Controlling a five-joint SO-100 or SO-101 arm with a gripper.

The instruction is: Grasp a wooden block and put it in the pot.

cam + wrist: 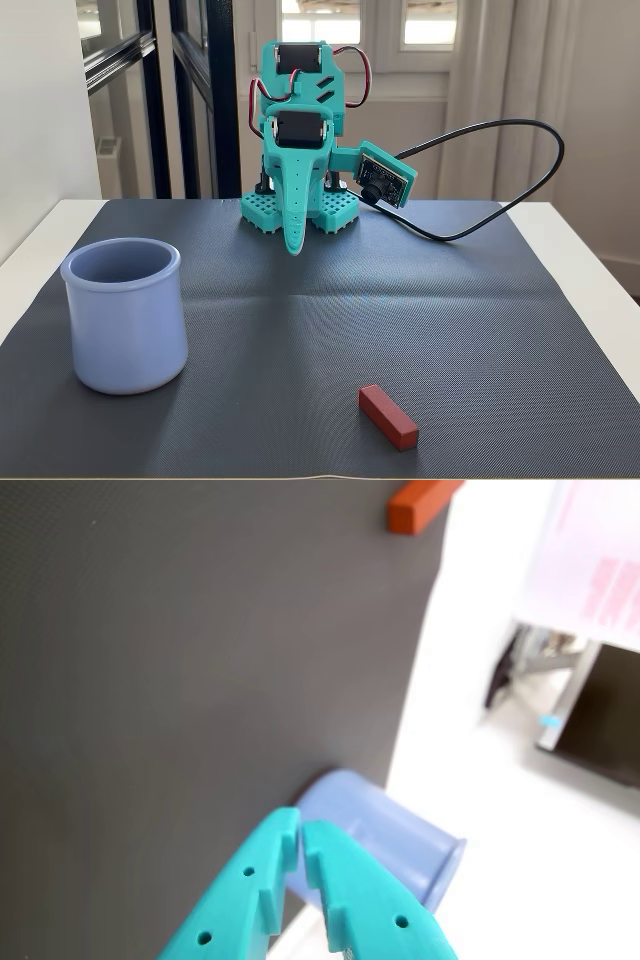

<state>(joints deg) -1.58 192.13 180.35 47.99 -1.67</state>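
tool (295, 250) closed, empty — wooden block (388, 415) and pot (124, 315) well apart on mat (400, 310).

White table (585, 250) carries a dark ribbed mat (400, 310). On the mat: pot (125, 315), left of and nearer than the closed claw (295, 250); wooden block (388, 415), right, nearer; arm base (300, 210), behind.
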